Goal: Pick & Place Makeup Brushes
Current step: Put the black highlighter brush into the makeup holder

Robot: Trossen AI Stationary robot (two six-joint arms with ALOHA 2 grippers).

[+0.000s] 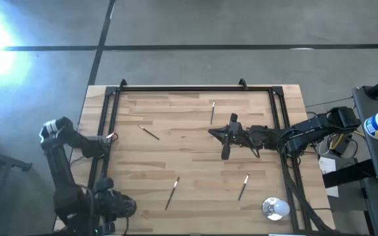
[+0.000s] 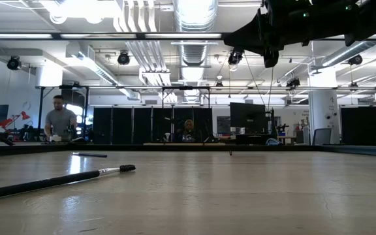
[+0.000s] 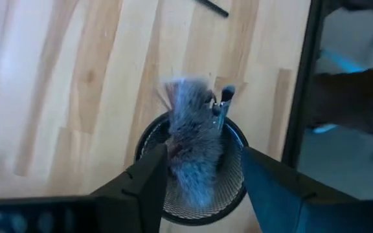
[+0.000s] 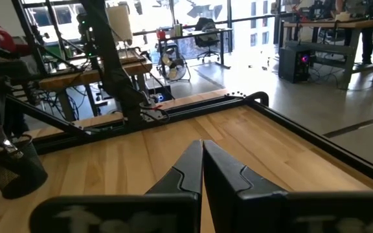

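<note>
Left gripper [image 3: 199,178]: fingers partly open, straddling a black mesh cup [image 3: 228,194] at the desk's near left corner, gripping nothing. The cup holds a fluffy brush [image 3: 190,139] and a thinner brush [image 3: 224,103].

Right gripper [image 4: 203,165]: fingers pressed together, empty, above the desk's middle, toward the right edge.

Four makeup brushes [image 1: 172,193] lie loose across the desk [image 1: 189,141].

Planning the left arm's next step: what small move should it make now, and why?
Probably lift the left gripper straight up, clear of the mesh cup. Its fingers stand open on either side of the fluffy brush, which sits in the cup, so that brush looks placed. A loose brush lies nearby to fetch. The right gripper waits shut.
</note>
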